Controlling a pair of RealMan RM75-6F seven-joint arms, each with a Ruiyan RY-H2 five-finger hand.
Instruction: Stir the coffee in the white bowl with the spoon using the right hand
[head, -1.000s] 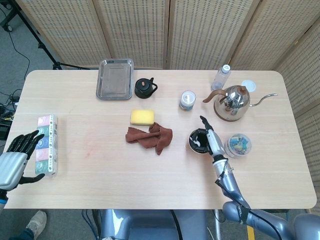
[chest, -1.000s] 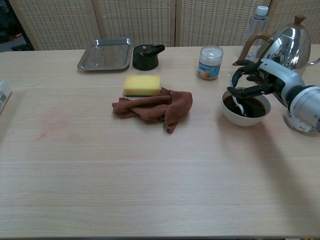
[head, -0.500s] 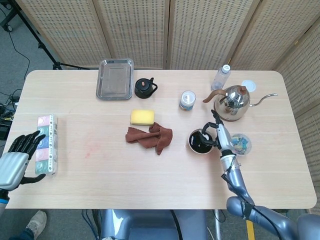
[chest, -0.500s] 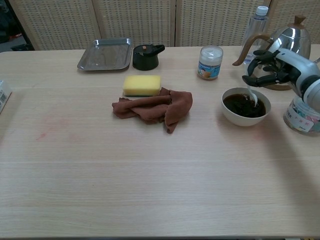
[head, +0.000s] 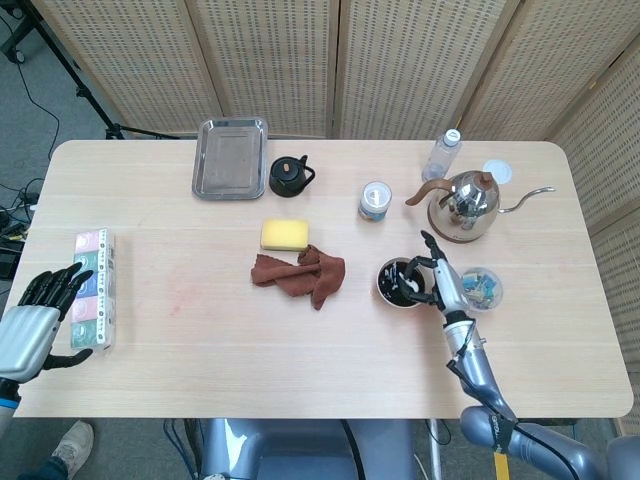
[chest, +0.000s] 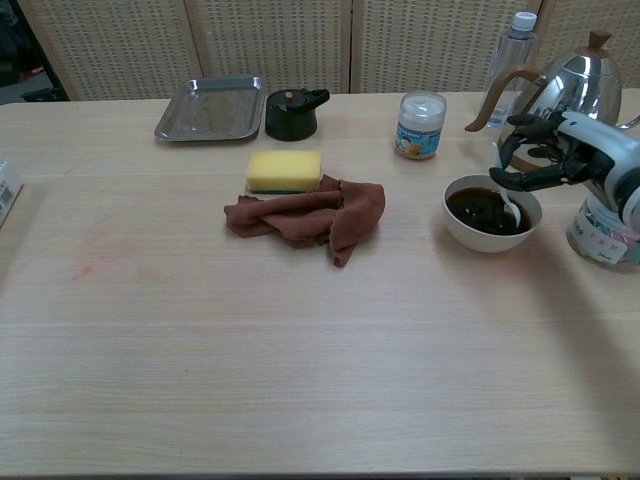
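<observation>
Chest view gives us our right hand (chest: 560, 157) poised over the far right rim of the white bowl (chest: 492, 213), fingers curled around the handle of the spoon (chest: 506, 195), whose white scoop dips into the dark coffee (chest: 484, 210). Our wrist partly covers the clear jar (chest: 602, 232) just beside the bowl. Head view finds our left hand (head: 38, 318) spread and holding nothing at the table's (head: 200, 340) left edge, partly cut off, beside the tissue pack (head: 92, 291).
</observation>
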